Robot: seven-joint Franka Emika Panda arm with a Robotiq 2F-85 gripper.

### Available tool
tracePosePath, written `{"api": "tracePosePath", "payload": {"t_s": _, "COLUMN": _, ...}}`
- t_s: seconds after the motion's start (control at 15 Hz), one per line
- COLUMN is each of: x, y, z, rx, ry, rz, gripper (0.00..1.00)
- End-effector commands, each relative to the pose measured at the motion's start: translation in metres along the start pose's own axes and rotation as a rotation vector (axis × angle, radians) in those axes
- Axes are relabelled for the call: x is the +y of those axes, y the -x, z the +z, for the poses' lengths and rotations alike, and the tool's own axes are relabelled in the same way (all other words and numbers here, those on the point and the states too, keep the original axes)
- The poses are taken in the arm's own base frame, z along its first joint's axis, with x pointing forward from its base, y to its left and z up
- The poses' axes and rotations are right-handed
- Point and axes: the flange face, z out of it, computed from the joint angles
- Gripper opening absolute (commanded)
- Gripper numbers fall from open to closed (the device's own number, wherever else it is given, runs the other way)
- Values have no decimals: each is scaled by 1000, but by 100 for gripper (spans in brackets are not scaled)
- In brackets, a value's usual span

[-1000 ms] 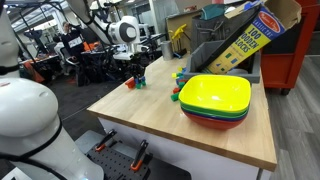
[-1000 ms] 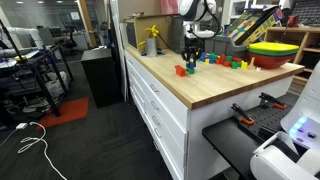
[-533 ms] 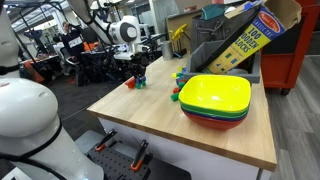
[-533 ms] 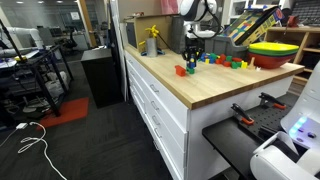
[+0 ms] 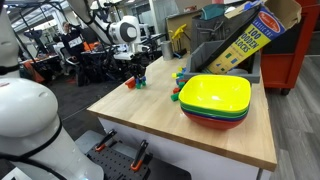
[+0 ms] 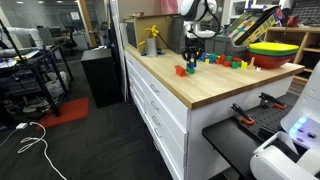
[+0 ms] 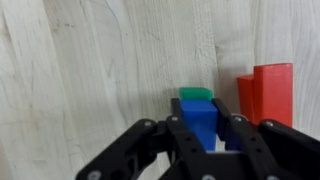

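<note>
Surface: pale wooden surface (image 7: 90,70), workshop behind.
Fingers: fingers (image 7: 183,140) clamped on blue rectangular block (image 7: 203,112), near a corner.
Neighbours: green block (image 7: 197,93) at its far end; red blocks (image 7: 265,90) just beside.

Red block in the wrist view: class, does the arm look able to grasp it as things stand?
Probably not yet: the jaws are shut on the blue block, so they are full. Otherwise the red block stands uncovered on the wooden tabletop just beside them.

In both exterior views the camera looks across the light wooden tabletop (image 5: 150,118) (image 6: 215,82) from different angles, at middle distance. The wrist view looks straight down, close, sharing that tabletop and a blue wooden block (image 7: 203,125).
</note>
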Motion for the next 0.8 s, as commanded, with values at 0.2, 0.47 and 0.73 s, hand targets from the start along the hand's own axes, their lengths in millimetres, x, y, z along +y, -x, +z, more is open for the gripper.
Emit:
{"api": "tracePosePath", "payload": {"t_s": 0.2, "x": 2, "y": 9, "z": -7, "rx": 20, "ry": -8, "rz": 14, "gripper": 8}}
{"api": "tracePosePath", "payload": {"t_s": 0.47, "x": 2, "y": 12, "z": -7, "rx": 22, "ry": -8, "rz": 11, "gripper": 8}}
{"api": "tracePosePath", "payload": {"t_s": 0.73, "x": 2, "y": 13, "z": -2, "rx": 13, "ry": -3, "rz": 11, "gripper": 8}}
